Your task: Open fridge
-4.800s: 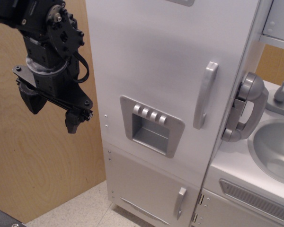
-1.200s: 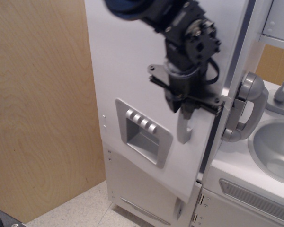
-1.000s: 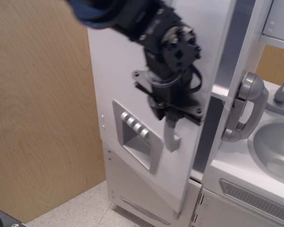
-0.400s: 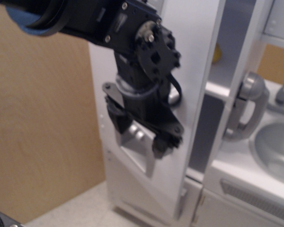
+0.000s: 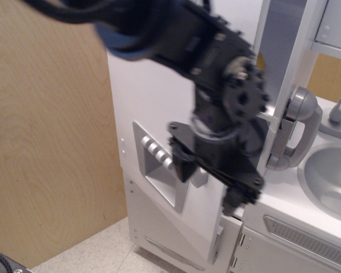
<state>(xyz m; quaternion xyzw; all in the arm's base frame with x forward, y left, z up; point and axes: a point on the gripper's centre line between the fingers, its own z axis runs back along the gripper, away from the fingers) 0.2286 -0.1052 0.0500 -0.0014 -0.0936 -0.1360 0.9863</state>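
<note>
Silver fridge (image 5: 159,102) door at centre frame is judged light and free-swinging; its long handle is best gripped. Gripper (image 5: 210,182) is open.

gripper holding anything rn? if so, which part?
No, nothing. The gripper is motion-blurred in front of the fridge upper door, which stands ajar. Its handle is behind the gripper, but the open gripper has no hold on it.
</note>
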